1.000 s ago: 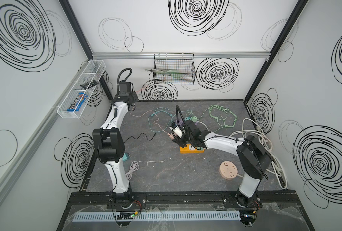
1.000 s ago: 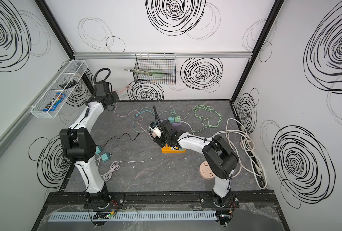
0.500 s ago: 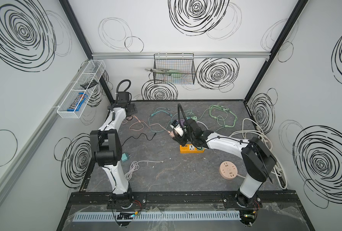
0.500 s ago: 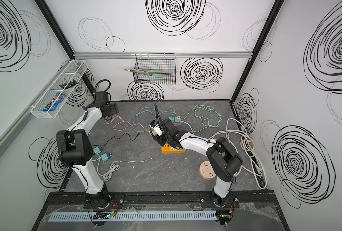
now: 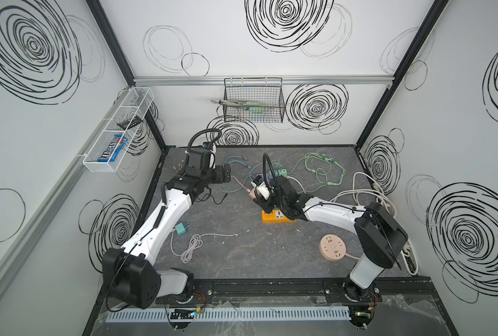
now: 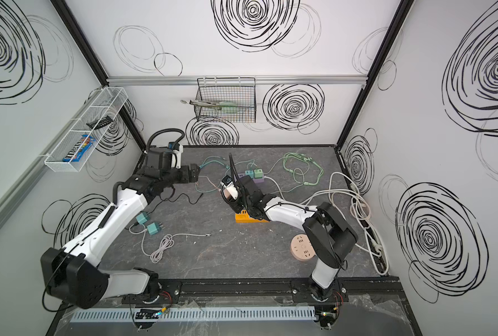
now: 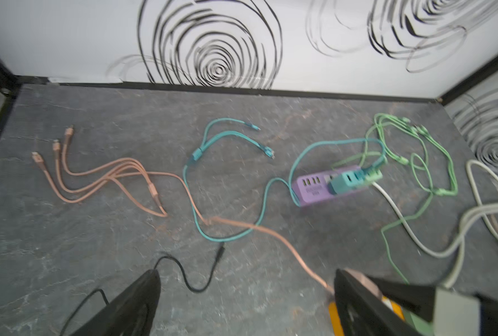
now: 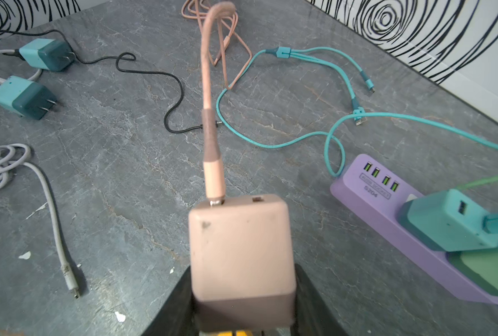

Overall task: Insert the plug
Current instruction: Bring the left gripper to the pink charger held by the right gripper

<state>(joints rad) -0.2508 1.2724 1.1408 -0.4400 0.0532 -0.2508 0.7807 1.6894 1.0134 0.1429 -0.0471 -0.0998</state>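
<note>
Between the jaws of the right gripper (image 8: 242, 293) sits the pink charger plug (image 8: 240, 241), clamped on both flanks, with its prongs hidden from the wrist camera. A pink cable (image 8: 210, 96) is seated in one port on the plug's far face; it rises, arches over and runs off across the grey floor (image 8: 119, 186). Just under the plug a sliver of the orange power strip (image 8: 233, 333) shows. In both top views this gripper hangs over that strip's left end, but whether the prongs touch a socket I cannot tell.

Close to the plug lies a purple power strip (image 8: 384, 206), with a teal charger (image 8: 451, 221) and a green charger (image 8: 492, 270) plugged into it. A teal cable (image 8: 271, 144) loops to the left of it. Farther off, two loose teal chargers (image 8: 23, 97) lie near a thin black cable (image 8: 154, 75) and a coiled white cable (image 8: 0, 165).

Well apart, toward the back left corner, the left gripper (image 7: 246, 279) hovers above the floor, its jaws spread wide with nothing between them. A round pink socket (image 5: 332, 248) rests on the floor beside the right arm's elbow.
</note>
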